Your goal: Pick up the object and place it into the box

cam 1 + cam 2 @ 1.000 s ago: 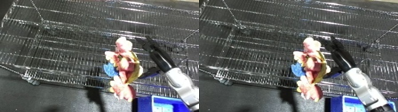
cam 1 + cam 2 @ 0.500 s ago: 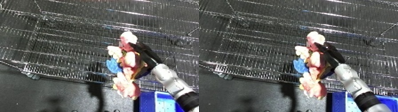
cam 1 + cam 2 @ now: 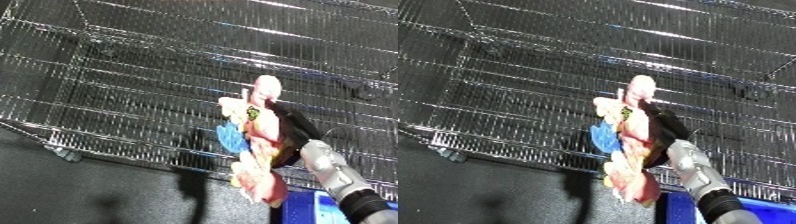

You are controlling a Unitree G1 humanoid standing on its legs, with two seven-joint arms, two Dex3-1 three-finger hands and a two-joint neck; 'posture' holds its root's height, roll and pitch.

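Observation:
A soft toy figure [image 3: 256, 140] in pink, yellow and blue hangs upright in the air over the near rim of the wire bin [image 3: 124, 85]. My right hand [image 3: 293, 132] is shut on it from the right side, black fingers wrapped round its middle. The toy's pink head points up and its legs dangle below the hand, above the dark floor. The white and silver forearm [image 3: 336, 172] comes in from the lower right. My left hand shows in neither view.
The wire bin fills most of the picture, with a caster [image 3: 64, 152] at its near left corner. Dark floor [image 3: 98, 195] lies in front. A blue object [image 3: 753, 212] sits at the lower right edge.
The right hand has moved left onto the toy. The camera has also shifted, so the bin sits differently in the picture.

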